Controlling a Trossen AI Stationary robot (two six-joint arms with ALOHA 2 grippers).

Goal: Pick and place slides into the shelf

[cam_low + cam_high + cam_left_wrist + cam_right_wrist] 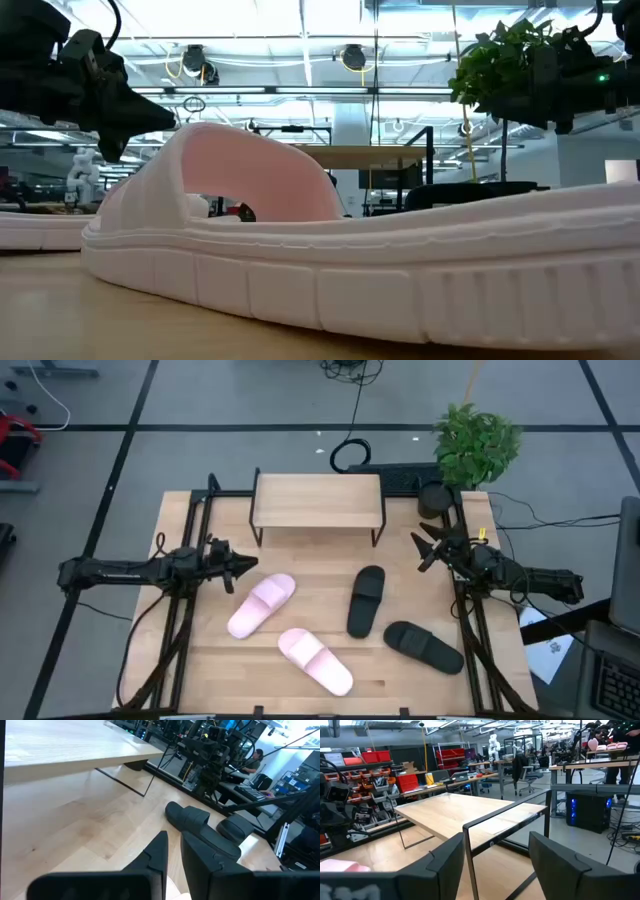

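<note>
Four slides lie on the wooden table (200, 670), all in front of the shelf and none on it. Nearest to the front edge is one pale pink slide (315, 659), lying at an angle; in the low view it fills almost the whole width (300, 270). Right of it, also near the front, lies one black slide (423, 645), turned diagonally. A little farther back is the second pink slide (260, 605), with one end close to the first pink one, and the second black slide (366, 600), which points roughly toward the shelf. The two black slides are near each other but I cannot tell if they touch.

At the same depth as these, the left gripper (243, 567) hovers just beside the far end of the second pink slide. Its fingers (159, 851) are nearly together, with only a narrow gap, and they hold nothing. On the opposite side, the right gripper (424, 547) is above the table near the right end of the shelf. Its fingers (447, 857) are spread wide and empty; between them the wrist view shows the black leg frame of the shelf.

Farthest back stands the shelf (318, 501), a light wooden board on thin black legs, with a bare top. Behind the table a green plant (476, 444) stands at the right corner.
</note>
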